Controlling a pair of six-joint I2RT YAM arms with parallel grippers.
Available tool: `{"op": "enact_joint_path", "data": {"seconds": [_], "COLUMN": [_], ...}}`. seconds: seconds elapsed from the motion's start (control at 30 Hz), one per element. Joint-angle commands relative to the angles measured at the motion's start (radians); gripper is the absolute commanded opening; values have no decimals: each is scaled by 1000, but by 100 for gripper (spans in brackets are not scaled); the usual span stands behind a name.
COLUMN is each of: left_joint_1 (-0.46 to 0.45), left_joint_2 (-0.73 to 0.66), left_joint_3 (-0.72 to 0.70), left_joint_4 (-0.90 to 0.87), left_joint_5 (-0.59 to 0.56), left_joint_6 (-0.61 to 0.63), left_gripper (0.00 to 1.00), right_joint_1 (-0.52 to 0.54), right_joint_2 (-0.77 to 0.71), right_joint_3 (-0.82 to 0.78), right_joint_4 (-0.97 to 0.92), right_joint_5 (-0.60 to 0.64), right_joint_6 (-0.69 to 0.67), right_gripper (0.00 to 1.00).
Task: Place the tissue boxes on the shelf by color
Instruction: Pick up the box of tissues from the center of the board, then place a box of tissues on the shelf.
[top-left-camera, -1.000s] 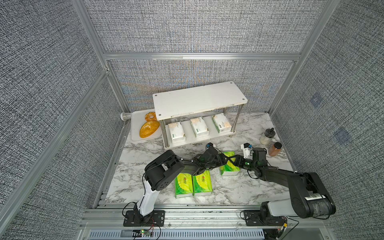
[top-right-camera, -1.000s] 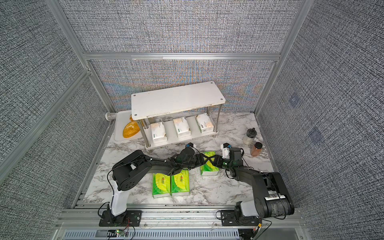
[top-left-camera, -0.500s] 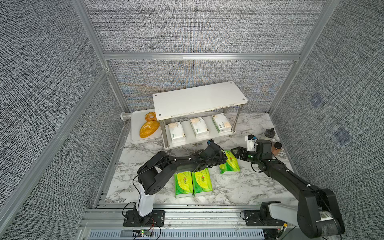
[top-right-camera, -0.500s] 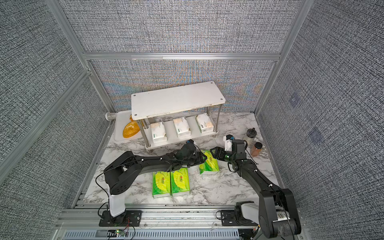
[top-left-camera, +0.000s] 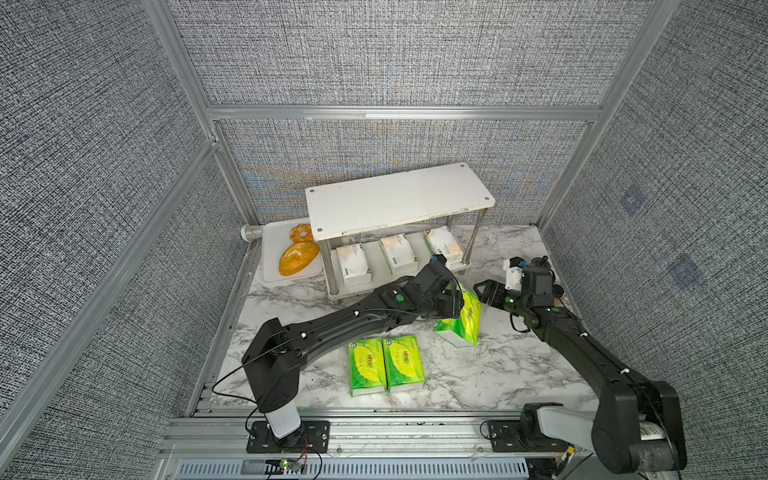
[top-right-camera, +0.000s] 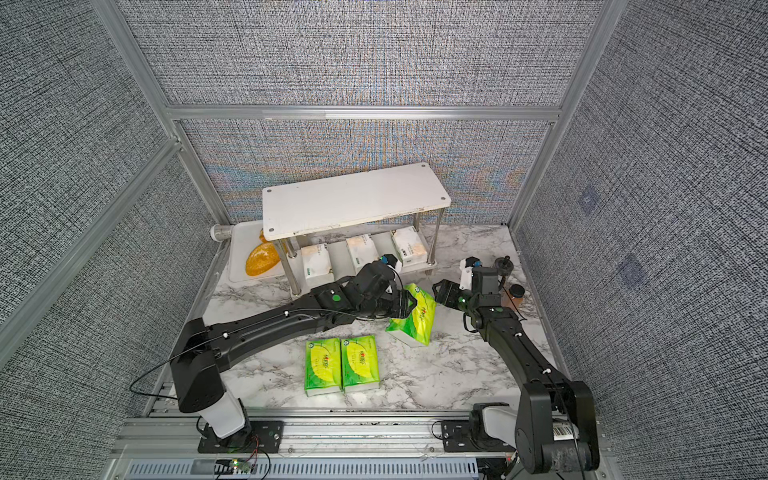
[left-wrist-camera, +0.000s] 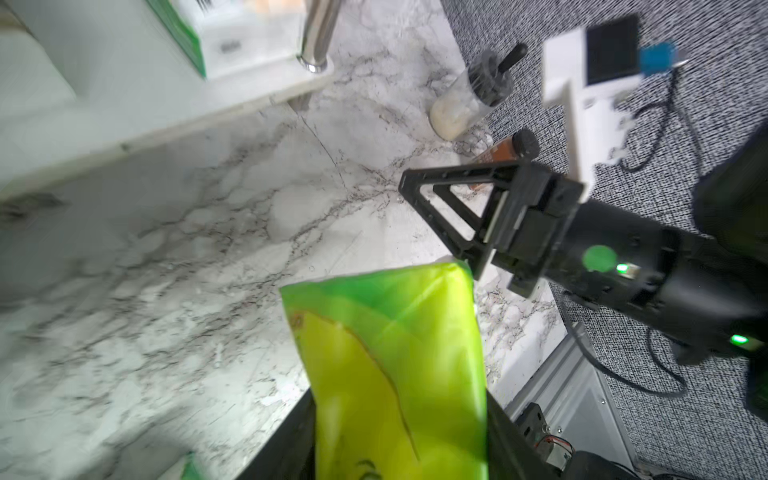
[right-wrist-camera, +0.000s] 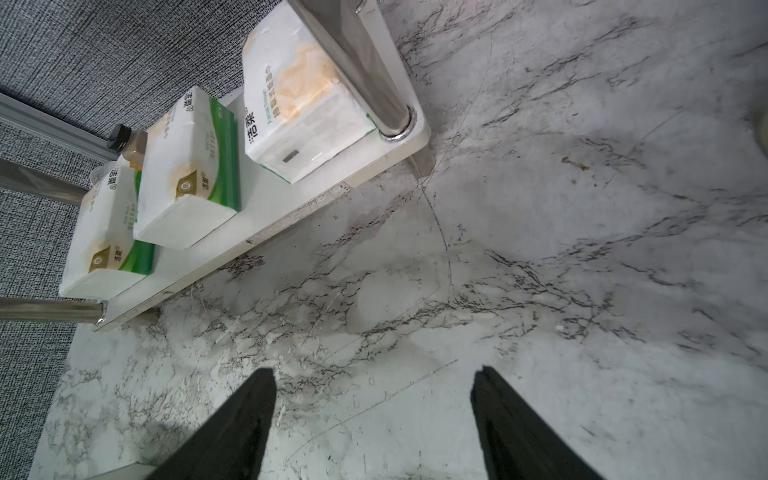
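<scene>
Flanking green pack (top-left-camera: 462, 321): right gripper (top-left-camera: 483, 291), shelf (top-left-camera: 399, 199).

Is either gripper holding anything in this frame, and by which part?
The left gripper holds a green-and-yellow tissue pack, jaws pinching its two long sides near one end; the other end sticks out. The right gripper is open and empty.

Left arm (top-left-camera: 332, 326), right arm (top-left-camera: 590, 353): matte black moulded links. Pale grey base segment (top-left-camera: 283, 419) on black screwed mounting plate (top-left-camera: 286, 438). Thin black cable (top-left-camera: 214, 388), white clips along links. Green round sticker (left-wrist-camera: 598, 258), green LED (left-wrist-camera: 622, 268) near wrist. White camera housing (top-left-camera: 513, 276), blue plug. Barcode label (top-right-camera: 563, 432) on right shoulder. Right gripper (right-wrist-camera: 374, 370): black tapered fingers (right-wrist-camera: 245, 424).
</scene>
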Motion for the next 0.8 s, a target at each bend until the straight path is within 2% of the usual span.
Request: {"op": "enact_joint_path", "data": {"seconds": [0.0, 0.23, 0.37, 0.53, 0.63, 0.77], "left_joint_1": [-1, 33, 102, 237, 364, 486], "left_joint_2": [-58, -154, -184, -178, -162, -131], "left_joint_3": [54, 225, 343, 506, 560, 609], "left_joint_4": [-64, -132, -171, -239, -275, -310], "left_joint_5": [-77, -190, -252, -258, -192, -130], "left_joint_6": [84, 164, 195, 209, 170, 146], "left_gripper": [56, 57, 57, 57, 58, 58], "right_joint_1": [1, 1, 14, 46, 76, 122], "right_joint_2": [1, 7, 8, 19, 26, 44], "right_joint_3": [-4, -14, -26, -31, -22, -12], "right_joint_4": [-16, -7, 6, 18, 18, 22], "right_joint_5": [3, -23, -23, -6, 15, 37], "right_joint_6": [-8, -15, -14, -12, -12, -10], "right_gripper": [79, 79, 79, 79, 79, 79]}}
